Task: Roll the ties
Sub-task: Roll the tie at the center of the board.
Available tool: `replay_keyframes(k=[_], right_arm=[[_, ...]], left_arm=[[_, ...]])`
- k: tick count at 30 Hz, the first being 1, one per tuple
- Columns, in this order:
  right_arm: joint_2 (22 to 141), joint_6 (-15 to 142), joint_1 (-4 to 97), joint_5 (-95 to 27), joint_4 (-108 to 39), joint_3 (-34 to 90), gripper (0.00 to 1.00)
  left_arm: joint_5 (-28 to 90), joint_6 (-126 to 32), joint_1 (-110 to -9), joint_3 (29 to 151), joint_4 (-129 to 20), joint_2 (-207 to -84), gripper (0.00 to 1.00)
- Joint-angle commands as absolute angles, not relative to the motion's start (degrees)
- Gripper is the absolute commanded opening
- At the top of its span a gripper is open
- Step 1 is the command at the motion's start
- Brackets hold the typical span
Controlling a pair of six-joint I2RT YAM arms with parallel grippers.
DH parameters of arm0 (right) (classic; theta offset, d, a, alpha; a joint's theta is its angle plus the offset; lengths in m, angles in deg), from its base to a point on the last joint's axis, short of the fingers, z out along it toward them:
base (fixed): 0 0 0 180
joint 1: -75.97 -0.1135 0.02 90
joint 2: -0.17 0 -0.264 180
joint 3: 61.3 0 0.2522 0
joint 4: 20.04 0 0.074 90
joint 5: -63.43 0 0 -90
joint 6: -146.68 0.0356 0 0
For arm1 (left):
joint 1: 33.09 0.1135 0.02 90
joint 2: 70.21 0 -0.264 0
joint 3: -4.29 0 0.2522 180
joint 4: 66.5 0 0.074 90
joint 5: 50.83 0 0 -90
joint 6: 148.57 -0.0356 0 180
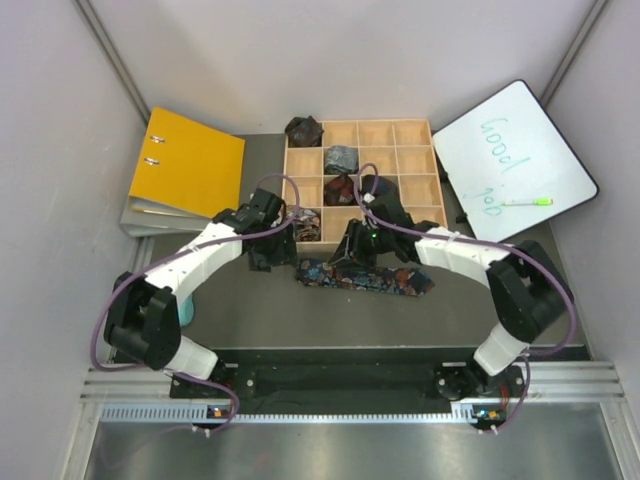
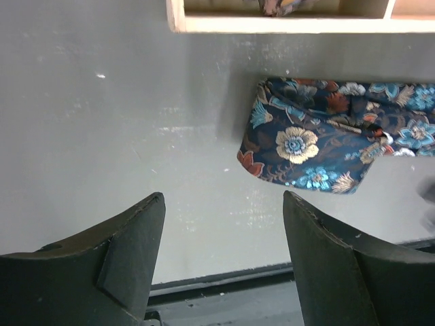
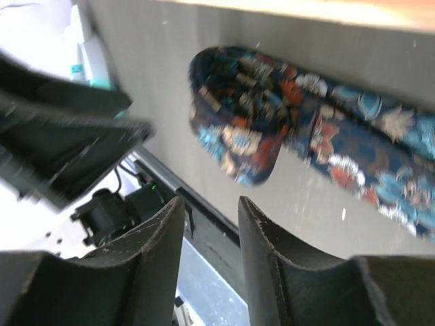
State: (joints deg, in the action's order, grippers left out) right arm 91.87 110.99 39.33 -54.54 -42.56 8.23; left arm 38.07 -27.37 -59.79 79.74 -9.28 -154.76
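Grey table holds the flowery tie, lying just in front of the wooden box. Left gripper is spread wide and empty. Right gripper is a little apart, empty too. With nothing holding it, the folded end may flop loose.

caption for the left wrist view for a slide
Open left gripper hovers over the grey table, floral tie lying ahead.
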Motion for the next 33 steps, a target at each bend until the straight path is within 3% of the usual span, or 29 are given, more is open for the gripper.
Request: replay_keyframes(k=[1,12,25,33], right_arm=[[96.9,111.5,38.3,-55.2,-38.3,12.6,0.39],[104.0,111.4,38.1,-55.3,-34.9,13.0,0.39],[109.1,109.2,37.9,-54.3,-35.2,13.6,0.26],[110.4,108.4,37.9,-54.3,-35.6,14.1,0.26]], left_arm=[[32.5,-29.1,-57.3,77.8,-14.1,-151.5,0.74],[25.1,-28.4,-55.9,73.0,-22.6,-149.9,0.74],[17.6,-26.4,-55.4,61.9,-41.9,-151.5,0.71],[17.2,-26.0,-55.0,61.6,-45.6,-154.6,0.66]])
